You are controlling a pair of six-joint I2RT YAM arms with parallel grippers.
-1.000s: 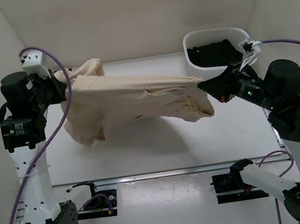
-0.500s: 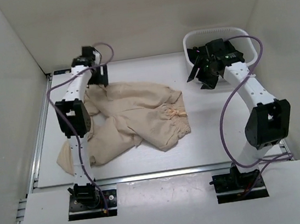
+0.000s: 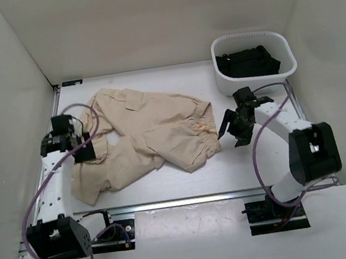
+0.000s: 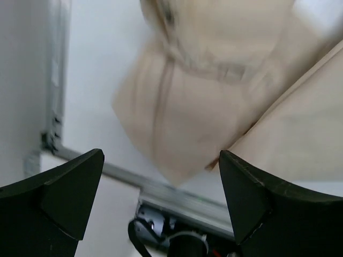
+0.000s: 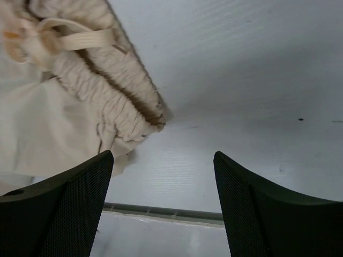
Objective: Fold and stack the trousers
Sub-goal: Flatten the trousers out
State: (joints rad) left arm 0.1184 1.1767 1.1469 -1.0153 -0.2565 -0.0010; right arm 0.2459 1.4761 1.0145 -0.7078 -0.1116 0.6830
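Trousers (image 3: 152,119) sprawl on white, walled-in table (image 3: 220,174).

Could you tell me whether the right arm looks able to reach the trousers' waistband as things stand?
Probably yes: the right pincer hangs open just beside the waistband of the trousers, with only bare table between them.

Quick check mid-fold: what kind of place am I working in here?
Probably a lab test cell, not a home: plain white walls box in a white table, a metal rail runs along its near edge, and a white basket of black garments sits at the back right.
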